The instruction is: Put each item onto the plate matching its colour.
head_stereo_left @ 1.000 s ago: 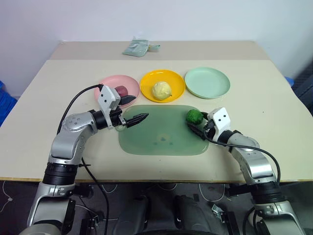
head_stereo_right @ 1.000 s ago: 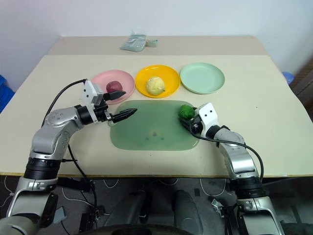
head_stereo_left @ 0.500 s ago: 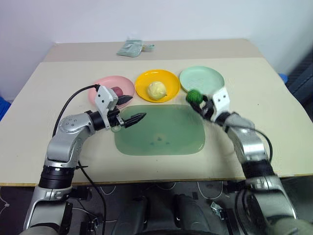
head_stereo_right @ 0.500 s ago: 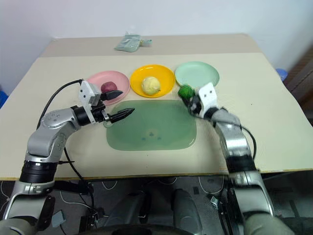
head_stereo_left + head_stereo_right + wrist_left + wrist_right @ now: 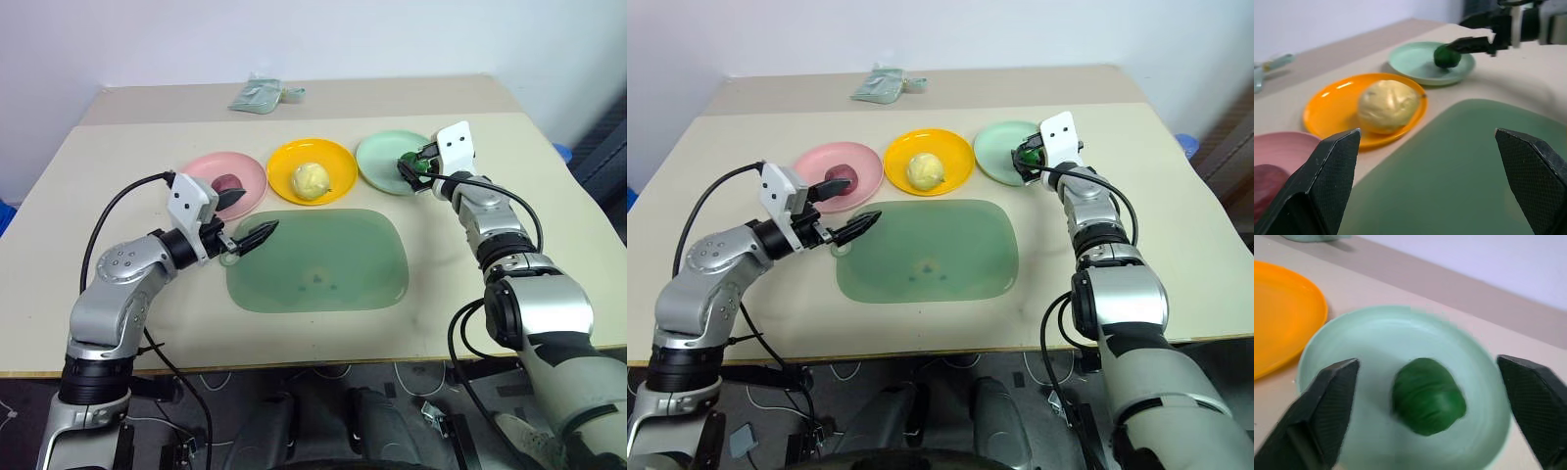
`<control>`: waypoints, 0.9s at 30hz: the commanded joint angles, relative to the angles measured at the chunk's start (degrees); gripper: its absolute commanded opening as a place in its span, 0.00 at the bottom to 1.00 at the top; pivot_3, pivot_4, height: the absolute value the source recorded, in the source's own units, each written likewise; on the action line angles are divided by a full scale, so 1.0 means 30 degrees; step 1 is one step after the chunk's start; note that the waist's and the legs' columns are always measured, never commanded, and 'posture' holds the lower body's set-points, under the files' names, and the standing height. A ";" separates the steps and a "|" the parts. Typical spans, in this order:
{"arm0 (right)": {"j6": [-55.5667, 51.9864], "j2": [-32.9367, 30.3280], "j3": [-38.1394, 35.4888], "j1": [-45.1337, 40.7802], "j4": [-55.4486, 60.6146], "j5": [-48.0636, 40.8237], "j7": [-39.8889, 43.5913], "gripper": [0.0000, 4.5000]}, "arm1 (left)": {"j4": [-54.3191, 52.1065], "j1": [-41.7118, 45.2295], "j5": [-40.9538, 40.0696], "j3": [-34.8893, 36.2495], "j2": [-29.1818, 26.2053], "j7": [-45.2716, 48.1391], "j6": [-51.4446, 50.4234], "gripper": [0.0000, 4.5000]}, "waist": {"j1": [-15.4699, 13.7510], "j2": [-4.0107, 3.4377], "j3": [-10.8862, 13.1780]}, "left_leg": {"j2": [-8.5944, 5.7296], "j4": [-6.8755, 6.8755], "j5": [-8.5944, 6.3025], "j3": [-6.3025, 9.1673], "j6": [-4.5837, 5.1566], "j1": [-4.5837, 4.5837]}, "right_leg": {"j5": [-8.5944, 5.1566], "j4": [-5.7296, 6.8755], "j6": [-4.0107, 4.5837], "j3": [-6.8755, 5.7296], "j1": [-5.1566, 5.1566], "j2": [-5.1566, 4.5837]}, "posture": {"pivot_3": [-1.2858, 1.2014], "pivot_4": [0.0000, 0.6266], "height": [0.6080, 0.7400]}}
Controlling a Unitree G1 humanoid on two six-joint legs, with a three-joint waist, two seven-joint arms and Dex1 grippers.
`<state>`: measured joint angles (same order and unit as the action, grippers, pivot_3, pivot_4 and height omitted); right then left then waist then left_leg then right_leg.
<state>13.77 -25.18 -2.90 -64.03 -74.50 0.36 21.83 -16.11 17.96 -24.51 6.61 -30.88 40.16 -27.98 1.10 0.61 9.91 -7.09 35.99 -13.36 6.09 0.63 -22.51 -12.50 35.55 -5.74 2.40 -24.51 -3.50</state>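
Note:
The bumpy green ball [image 5: 1427,396] lies on the mint green plate [image 5: 1352,352]. My right gripper [image 5: 1427,363] stands open on either side of it, its fingers apart from the ball. On the yellow plate [image 5: 279,166] rests the pale yellow pear [image 5: 312,179]. The dark red-purple fruit [image 5: 227,183] sits on the pink plate [image 5: 204,172]. My left gripper [image 5: 257,211] is open and holds nothing; it hovers between the pink plate and the left edge of the green mat [image 5: 318,259].
The translucent green mat lies in front of the three plates with nothing on it. A crumpled pale green bag [image 5: 257,95] lies at the back of the table. The table's near edge runs just behind both elbows.
My right gripper lifted the green ball from the mat's right edge, carried it away to the mint plate and opened, leaving it there. The left gripper has barely moved. The camera shifted.

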 commanded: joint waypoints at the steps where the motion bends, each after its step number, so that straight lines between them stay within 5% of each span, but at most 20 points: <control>1: 0.1298 -0.0621 -0.0974 -0.0321 0.0958 -0.0766 0.1673 0.99 | -0.0669 -0.0288 0.0746 0.0544 0.0562 -0.0579 0.2899 1.00 | -0.0011 -0.0002 0.0001 | -0.0001 0.0002 0.0000 -0.0001 0.0001 0.0000 | 0.0000 -0.0003 -0.0001 0.0000 0.0000 0.0001 | 0.52 0.24 1.00; 4: 0.1746 -0.1026 -0.1525 0.0830 0.2896 -0.1676 0.3925 0.99 | -0.0218 -0.0483 0.0280 0.0298 0.0707 0.0075 0.3277 1.00 | -0.0056 -0.0002 0.0001 | -0.0002 0.0005 -0.0002 0.0000 0.0002 -0.0002 | 0.0001 -0.0010 -0.0002 -0.0004 0.0007 0.0000 | 0.52 0.24 1.00; 8: -0.1526 -0.1688 -0.2063 0.6013 1.2906 -0.4134 0.6276 0.99 | 0.0987 -0.0624 0.0299 0.0125 0.0671 0.0134 0.2809 1.00 | -0.0212 -0.0005 0.0000 | 0.0000 0.0014 -0.0043 0.0015 0.0073 -0.0002 | 0.0000 -0.0015 -0.0003 -0.0012 0.0022 -0.0002 | 0.52 0.24 1.00; 11: -0.5549 -0.2141 -0.2616 1.0453 2.0756 -0.5650 0.5526 0.99 | 0.1766 -0.0276 0.2530 -0.0919 -0.0171 -0.1551 0.0902 1.00 | -0.0176 -0.0012 0.0001 | -0.0003 0.0030 -0.0085 0.0025 0.0138 -0.0009 | -0.0001 0.0015 -0.0005 -0.0009 0.0006 -0.0003 | 0.52 0.24 1.00; 16: -1.0644 -0.2193 -0.4530 1.7317 3.0169 -0.7759 0.3304 0.99 | 0.2050 -0.0340 0.2371 -0.1221 -0.0295 -0.1117 0.0598 1.00 | -0.0199 -0.0024 -0.0005 | -0.0003 0.0039 -0.0085 0.0017 0.0130 -0.0002 | -0.0009 0.0078 0.0003 0.0011 -0.0017 -0.0004 | 0.52 0.24 1.00; 27: -1.3649 -0.3127 -0.7231 2.5624 3.7460 -1.0503 0.4195 0.99 | 0.1208 -0.1154 0.1042 -0.0783 -0.0306 0.0519 0.0787 1.00 | -0.0350 -0.0020 -0.0007 | 0.0004 0.0044 -0.0088 0.0011 0.0130 0.0002 | -0.0014 0.0039 -0.0001 0.0006 0.0012 -0.0014 | 0.52 0.24 1.00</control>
<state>-27.34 -33.73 -21.79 11.71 34.38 -30.11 33.80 -9.60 14.78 -19.86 2.71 -31.37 41.27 -25.79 0.05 0.55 9.89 -7.07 36.13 -13.63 6.12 1.02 -22.50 -12.54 35.63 -5.75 2.42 -24.47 -3.54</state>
